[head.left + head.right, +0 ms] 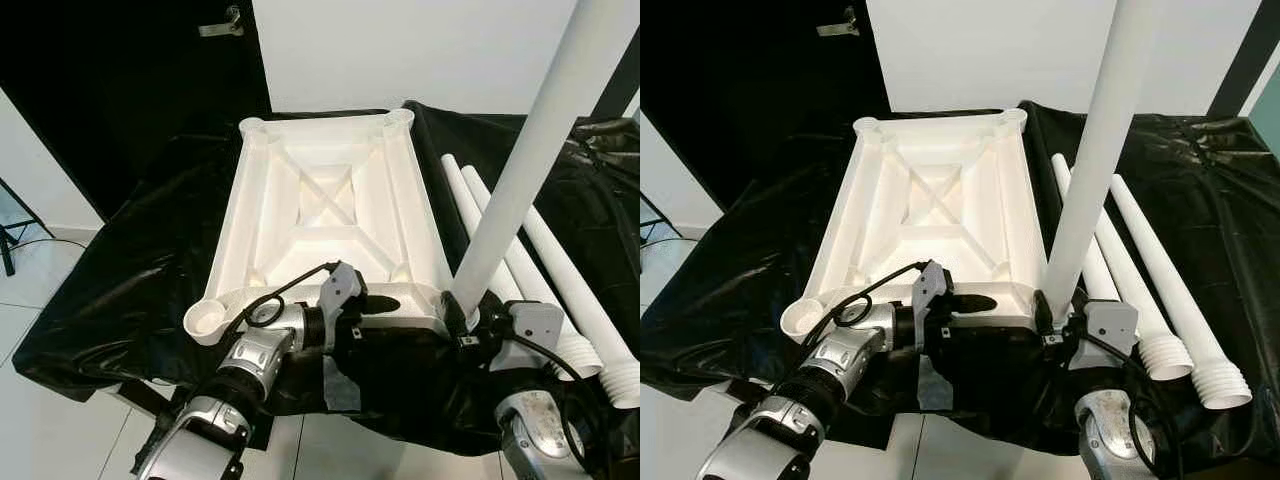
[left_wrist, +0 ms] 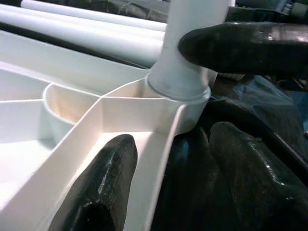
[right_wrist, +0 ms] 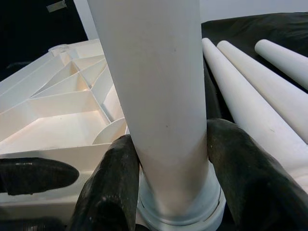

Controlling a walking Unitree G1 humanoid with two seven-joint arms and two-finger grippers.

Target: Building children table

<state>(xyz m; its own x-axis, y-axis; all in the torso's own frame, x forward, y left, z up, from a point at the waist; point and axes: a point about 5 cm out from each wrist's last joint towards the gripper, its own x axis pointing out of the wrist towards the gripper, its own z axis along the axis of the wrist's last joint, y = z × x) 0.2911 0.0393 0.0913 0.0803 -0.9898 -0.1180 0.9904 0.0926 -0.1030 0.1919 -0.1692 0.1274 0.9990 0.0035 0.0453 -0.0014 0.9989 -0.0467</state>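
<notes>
A white tabletop (image 1: 330, 205) lies upside down on a black cloth (image 1: 140, 270), ribs facing up. A white leg (image 1: 530, 150) stands nearly upright, tilted right, with its lower end (image 2: 179, 89) in the near right corner socket. My right gripper (image 1: 462, 315) is shut on this leg just above the socket, fingers (image 3: 110, 187) on either side. My left gripper (image 1: 385, 308) straddles the tabletop's near rim (image 2: 144, 144), one finger (image 2: 98, 192) inside it, open around the rim. The near left socket (image 1: 208, 320) is open.
Three spare white legs (image 1: 1160, 270) lie side by side on the cloth to the right of the tabletop. A black door with a handle (image 1: 222, 25) and a white wall stand behind. Tiled floor (image 1: 40, 420) lies below the cloth's near edge.
</notes>
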